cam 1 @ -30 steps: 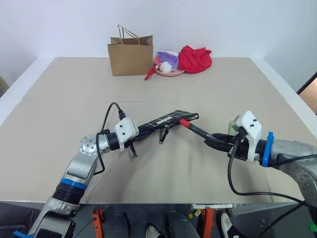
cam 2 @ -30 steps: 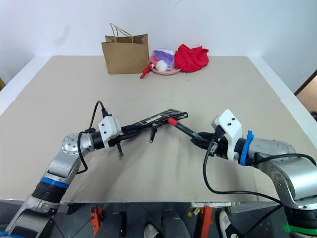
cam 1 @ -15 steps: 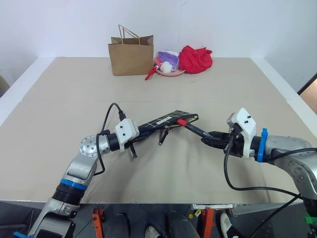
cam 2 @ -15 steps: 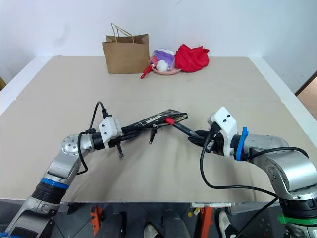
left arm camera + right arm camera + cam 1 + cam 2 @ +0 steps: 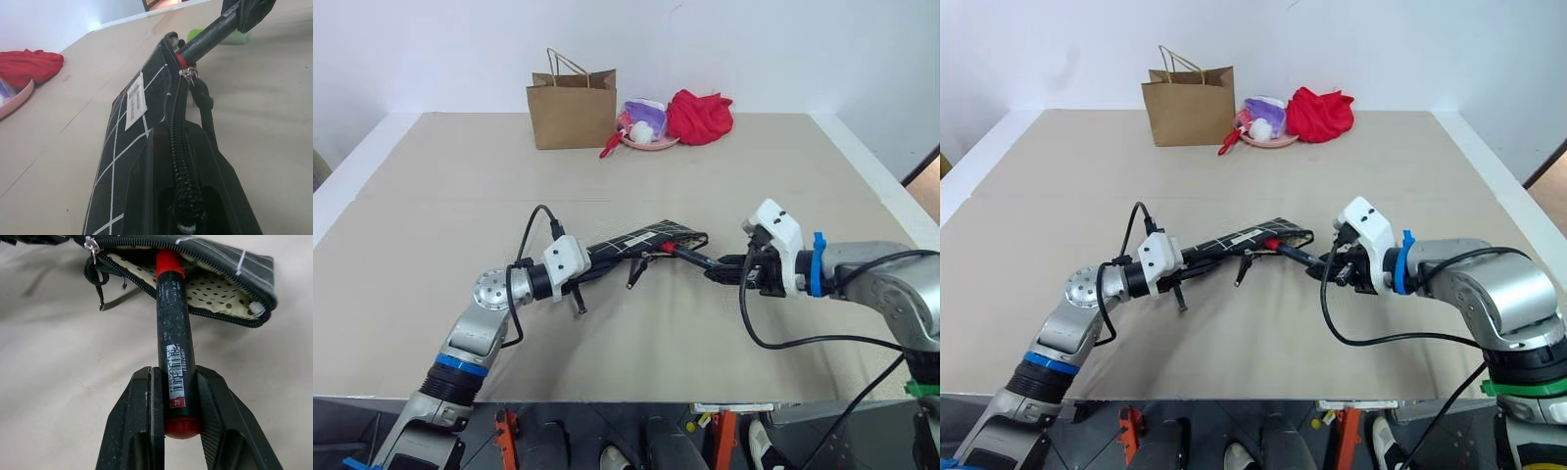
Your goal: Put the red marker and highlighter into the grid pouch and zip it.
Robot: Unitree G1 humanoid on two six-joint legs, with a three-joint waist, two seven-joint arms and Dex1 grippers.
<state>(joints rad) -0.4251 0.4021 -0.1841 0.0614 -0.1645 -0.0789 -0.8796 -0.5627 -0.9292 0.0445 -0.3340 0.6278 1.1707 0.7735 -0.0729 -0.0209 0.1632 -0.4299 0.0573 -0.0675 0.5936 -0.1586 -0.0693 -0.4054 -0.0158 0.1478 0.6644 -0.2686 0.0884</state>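
My left gripper (image 5: 599, 257) is shut on one end of the grid pouch (image 5: 644, 239), holding it level a little above the table. The pouch's zipper is open, and a dotted cream lining (image 5: 215, 291) shows inside. My right gripper (image 5: 176, 396) is shut on the red marker (image 5: 172, 328), a dark stick with red ends. The marker's front red end sits inside the pouch's mouth (image 5: 182, 58). The highlighter (image 5: 237, 38) lies on the table beyond the pouch's open end, partly hidden behind the marker.
At the far side of the table stand a brown paper bag (image 5: 572, 108), a pink plate (image 5: 649, 143) with small items, and a bunched red cloth (image 5: 699, 116). The table's (image 5: 431, 196) front edge runs just below both arms.
My right gripper has moved left toward the pouch and tilted, pushing the marker's red tip into the open mouth. The left gripper and the pouch have stayed put.
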